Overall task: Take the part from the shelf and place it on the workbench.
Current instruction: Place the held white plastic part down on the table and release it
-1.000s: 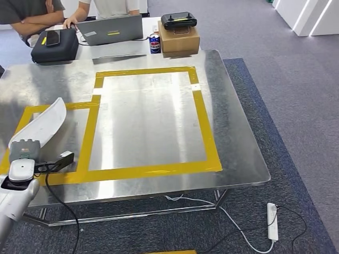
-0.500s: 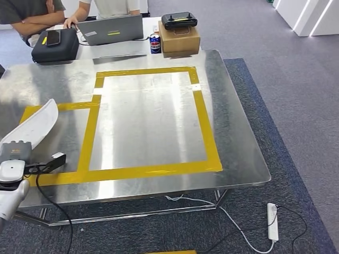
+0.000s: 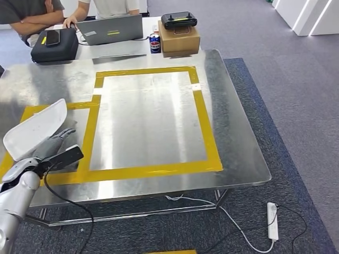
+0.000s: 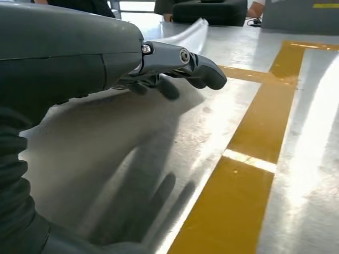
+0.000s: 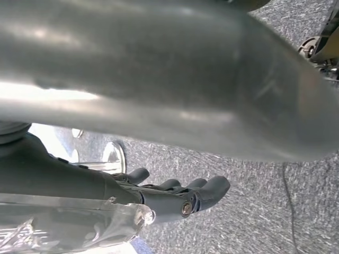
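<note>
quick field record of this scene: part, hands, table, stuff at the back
part: white curved part, at the near left of the workbench, over the small taped box
left hand: left hand under and beside the part, fingers stretched out; whether it grips the part is unclear
right hand: right hand hanging over grey carpet, fingers straight, holding nothing
workbench: metal workbench with yellow tape outlines
back: laptop, black case, can, cardboard box with a black controller on top

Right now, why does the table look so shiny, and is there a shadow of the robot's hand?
Head view: the metal workbench mirrors the room light in pale streaks. Left wrist view: the left hand throws a dark finger-shaped shadow on the workbench, beside bright glare.
</note>
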Tool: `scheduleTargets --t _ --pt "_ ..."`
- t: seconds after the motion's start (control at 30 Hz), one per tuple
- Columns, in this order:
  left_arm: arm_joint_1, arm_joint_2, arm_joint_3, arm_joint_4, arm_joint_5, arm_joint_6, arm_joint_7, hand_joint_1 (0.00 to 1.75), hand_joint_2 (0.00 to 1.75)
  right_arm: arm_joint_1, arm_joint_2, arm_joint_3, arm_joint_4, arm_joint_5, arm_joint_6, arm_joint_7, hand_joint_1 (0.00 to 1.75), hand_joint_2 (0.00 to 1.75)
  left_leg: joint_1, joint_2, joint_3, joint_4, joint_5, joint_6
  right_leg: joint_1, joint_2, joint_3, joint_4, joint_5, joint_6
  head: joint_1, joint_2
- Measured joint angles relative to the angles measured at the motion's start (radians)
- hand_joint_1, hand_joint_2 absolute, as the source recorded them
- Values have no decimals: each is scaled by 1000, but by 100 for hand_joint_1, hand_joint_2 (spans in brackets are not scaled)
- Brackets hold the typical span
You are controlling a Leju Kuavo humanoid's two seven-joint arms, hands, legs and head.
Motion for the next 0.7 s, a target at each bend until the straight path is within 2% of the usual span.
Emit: scheduleTargets --t 0.13,0.27,0.33,0.4,0.53,0.6,0.67,0.7 --pt "11 -26 18 -57 94 2 -33 0 175 2 -1 -13 0 -5 0 -8 0 0 0 0 -1 0 1 1 0 -1 -1 0 1 0 0 0" --pt "12 -54 18 -137 89 122 1 0 175 1 -1 -28 0 -13 0 -12 0 0 0 0 -2 0 1 1 0 -1 -2 0 1 0 0 0" --pt "12 -74 19 -185 140 144 -12 0 175 1 -1 -36 0 -13 -1 -13 0 0 0 0 -3 0 1 1 0 -2 -2 0 1 1 0 0" --pt "15 -96 23 -238 247 96 -38 0 175 1 -1 -41 0 -14 -1 -15 0 0 0 0 -3 0 1 2 0 -2 -2 0 1 1 0 0" --pt "37 -141 45 -346 622 -140 -98 0 175 1 -1 -55 0 -14 -1 -20 0 0 -1 0 -5 0 1 2 -1 -1 -2 0 1 1 0 0" --pt "48 -158 73 -398 822 -230 -124 0 87 2 -1 -61 0 -13 -1 -24 0 0 -1 0 -6 0 2 2 -1 0 -2 0 2 1 0 0" --pt "54 -174 119 -446 990 -261 -144 0 0 2 -1 -66 0 -13 -2 -28 0 0 -1 0 -7 0 2 2 -1 0 0 0 2 1 0 0" --pt "55 -180 150 -468 1057 -263 -151 0 0 2 -1 -68 0 -13 -4 -29 0 0 -1 0 -7 0 3 2 -1 0 0 0 2 1 0 0"
